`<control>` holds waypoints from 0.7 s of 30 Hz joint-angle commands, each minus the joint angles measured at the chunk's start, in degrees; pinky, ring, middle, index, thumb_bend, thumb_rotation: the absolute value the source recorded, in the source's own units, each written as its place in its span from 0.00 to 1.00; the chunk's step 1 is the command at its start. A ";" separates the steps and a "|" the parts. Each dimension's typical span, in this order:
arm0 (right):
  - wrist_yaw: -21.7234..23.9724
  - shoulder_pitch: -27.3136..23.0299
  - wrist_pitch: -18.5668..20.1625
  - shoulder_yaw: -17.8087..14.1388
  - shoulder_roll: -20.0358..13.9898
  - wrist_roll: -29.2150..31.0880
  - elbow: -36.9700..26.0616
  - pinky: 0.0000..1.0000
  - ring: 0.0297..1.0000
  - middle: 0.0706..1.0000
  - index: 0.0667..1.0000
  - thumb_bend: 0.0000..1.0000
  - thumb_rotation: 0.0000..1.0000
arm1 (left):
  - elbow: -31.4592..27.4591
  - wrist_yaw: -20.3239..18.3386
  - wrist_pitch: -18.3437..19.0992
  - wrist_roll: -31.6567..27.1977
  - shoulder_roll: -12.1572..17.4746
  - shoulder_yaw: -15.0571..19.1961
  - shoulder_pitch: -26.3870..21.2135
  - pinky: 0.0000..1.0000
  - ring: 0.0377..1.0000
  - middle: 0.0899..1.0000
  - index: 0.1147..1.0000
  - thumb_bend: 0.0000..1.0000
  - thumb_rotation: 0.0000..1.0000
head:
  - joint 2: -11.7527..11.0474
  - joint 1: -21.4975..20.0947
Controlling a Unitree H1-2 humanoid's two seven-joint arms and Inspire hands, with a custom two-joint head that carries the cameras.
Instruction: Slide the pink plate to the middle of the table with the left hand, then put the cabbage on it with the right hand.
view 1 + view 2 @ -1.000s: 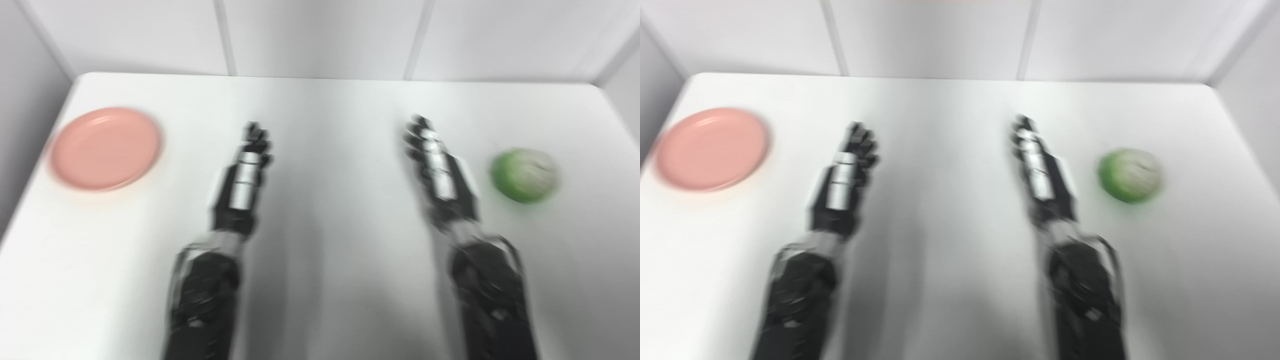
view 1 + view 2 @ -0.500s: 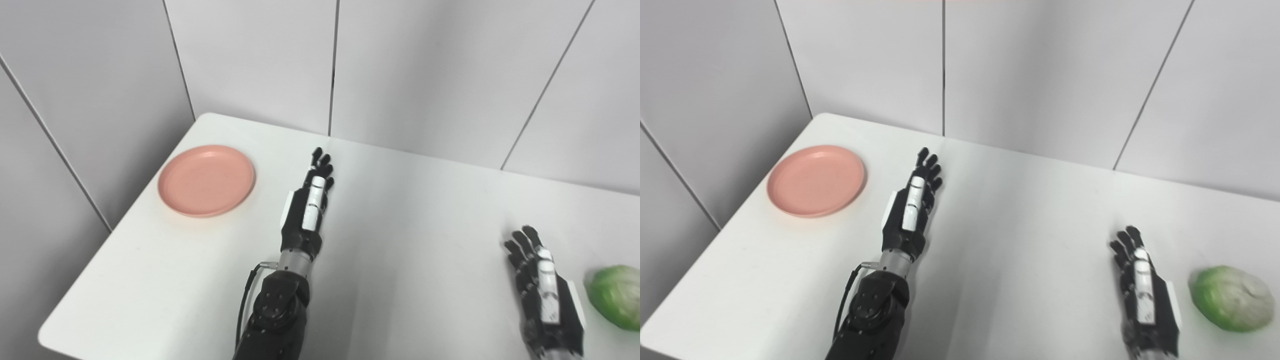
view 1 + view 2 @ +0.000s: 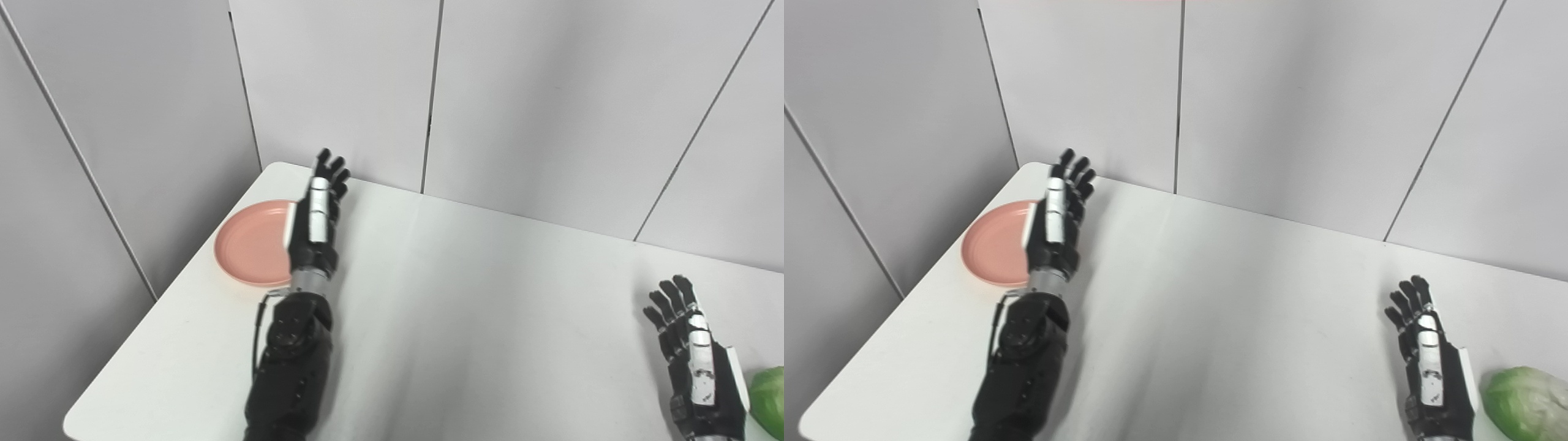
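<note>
a: pink plate (image 3: 254,248) location?
b: far left of the table (image 3: 465,294); likely light, rigid, slippery. push its left rim.
a: hands?
b: left hand (image 3: 315,220) beside it, right hand (image 3: 1433,376) beside the cabbage (image 3: 1528,401); both spread, empty.

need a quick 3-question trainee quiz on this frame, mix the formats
1. True or false: the cabbage already sits on the pink plate.
2. Which hand overlaps the plate in both eye views? A) left hand B) right hand C) neither
3. Fill in: the cabbage lies on the table just to the ___ of the right hand.

Key: 1 false, they lie at opposite ends of the table. 2 A; contact cannot be judged. 3 right; the hand is open, not touching it.
</note>
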 commanded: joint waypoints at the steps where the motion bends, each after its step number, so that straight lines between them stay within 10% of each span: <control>1: 0.70 1.55 -3.45 0.46 0.76 0.01 2.54 0.94 0.93 0.93 0.94 0.57 0.98 | -0.16 0.04 -1.67 -0.89 3.01 1.27 -3.14 0.92 0.88 0.86 0.85 0.70 0.96 | 0.02 -0.05; 21: -0.18 2.57 -3.85 1.01 1.02 -1.09 -0.09 0.93 0.93 0.93 0.94 0.58 0.98 | 14.93 0.71 -0.45 4.30 20.24 3.49 -2.80 0.91 0.83 0.80 0.80 0.78 0.99 | 0.27 -0.26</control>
